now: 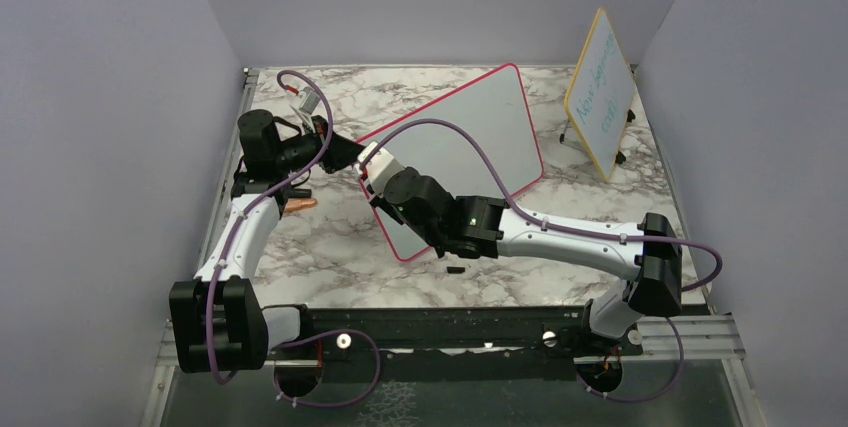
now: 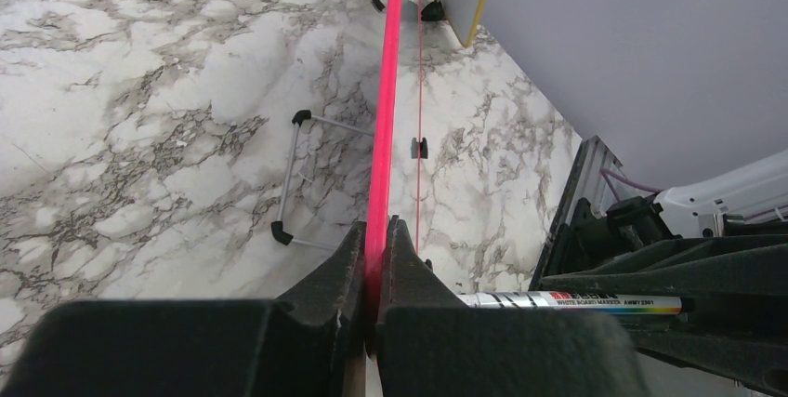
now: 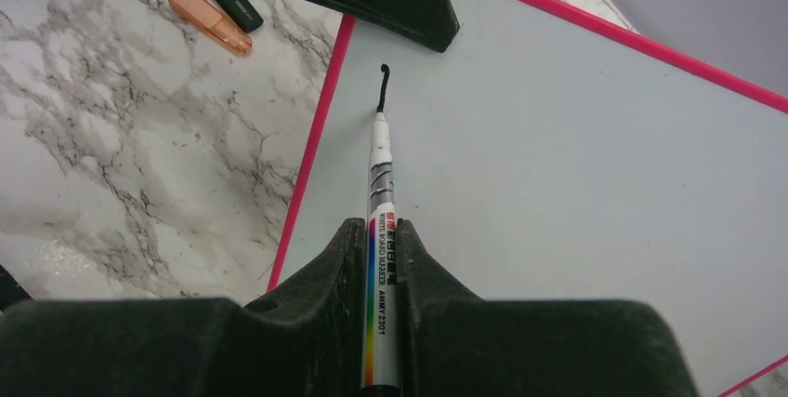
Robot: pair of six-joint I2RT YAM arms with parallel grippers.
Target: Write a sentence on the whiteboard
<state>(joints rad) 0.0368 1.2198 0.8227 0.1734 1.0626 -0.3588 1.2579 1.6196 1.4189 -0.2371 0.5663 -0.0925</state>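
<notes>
Pink-framed rectangular whiteboard [image 1: 470, 137] looks light, stiff and skid-prone on the marble table [image 1: 330, 247] — left gripper [image 2: 376, 241] pinches its frame on the side toward the table's left edge, right gripper [image 3: 381, 234] clamps the silver marker [image 3: 379, 165].

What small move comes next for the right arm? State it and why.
Probably drag the white whiteboard marker across the pink-framed white whiteboard to finish the first letter: its tip touches the surface, only one short black stroke exists, and the left pincer clamps the frame.
</notes>
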